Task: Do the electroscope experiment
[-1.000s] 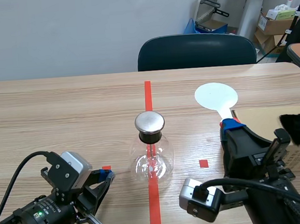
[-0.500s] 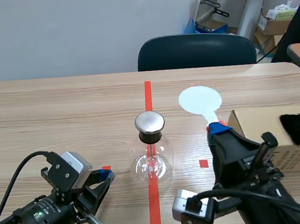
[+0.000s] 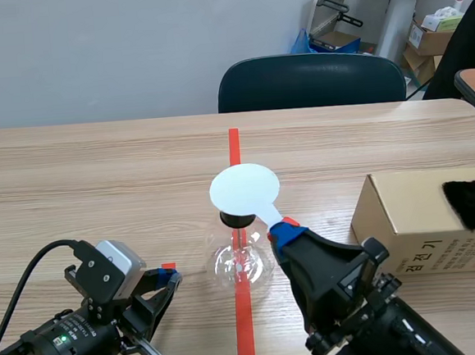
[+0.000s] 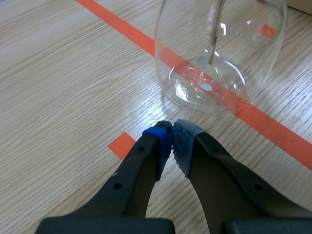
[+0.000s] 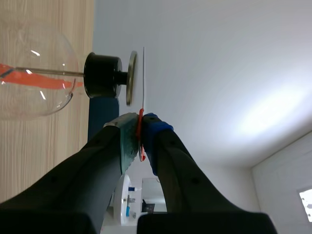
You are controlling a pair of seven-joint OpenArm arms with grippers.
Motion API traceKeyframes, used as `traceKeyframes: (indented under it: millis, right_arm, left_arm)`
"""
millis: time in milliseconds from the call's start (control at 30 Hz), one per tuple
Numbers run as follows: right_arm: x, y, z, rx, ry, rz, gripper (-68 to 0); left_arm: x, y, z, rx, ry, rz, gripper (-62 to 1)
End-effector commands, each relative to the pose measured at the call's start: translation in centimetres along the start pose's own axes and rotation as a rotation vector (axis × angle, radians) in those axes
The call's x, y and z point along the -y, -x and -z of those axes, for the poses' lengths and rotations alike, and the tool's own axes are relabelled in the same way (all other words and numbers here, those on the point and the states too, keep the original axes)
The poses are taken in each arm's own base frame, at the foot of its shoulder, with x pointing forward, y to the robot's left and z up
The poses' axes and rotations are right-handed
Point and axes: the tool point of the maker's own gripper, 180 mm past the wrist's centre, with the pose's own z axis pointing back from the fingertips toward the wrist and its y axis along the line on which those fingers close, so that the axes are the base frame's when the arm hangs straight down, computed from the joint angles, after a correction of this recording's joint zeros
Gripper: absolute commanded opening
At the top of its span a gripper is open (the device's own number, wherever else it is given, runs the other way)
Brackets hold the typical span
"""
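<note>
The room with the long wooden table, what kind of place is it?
Probably a lab or workroom. The long light-wood table carries an orange-red tape line, a round clear glass electroscope flask stands on it, and brown cardboard boxes are piled in the far corner.

Black Korean print "검전기" on the cardboard box [image 3: 405, 214] side.

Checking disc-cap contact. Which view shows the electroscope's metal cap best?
Right wrist view: the metal cap shows edge-on on the black stopper, the white disc close beside it. In the scene view the disc hides it. The left wrist view shows only the glass bulb and rod.
</note>
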Motion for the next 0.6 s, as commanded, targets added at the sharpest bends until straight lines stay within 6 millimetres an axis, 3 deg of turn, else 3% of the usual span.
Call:
traceKeyframes:
  millis: [0, 567]
  right_arm:
    - [1.21, 0.26, 0.07, 0.007, 0.065, -0.022, -66.5]
    - [1.21, 0.2, 0.07, 0.011, 0.065, -0.022, -66.5]
  left_arm:
    - [-0.18, -0.71, 0.05, 0.024, -0.005, -0.001, -55.4]
    - [-0.18, -0.71, 0.05, 0.024, -0.005, -0.001, -55.4]
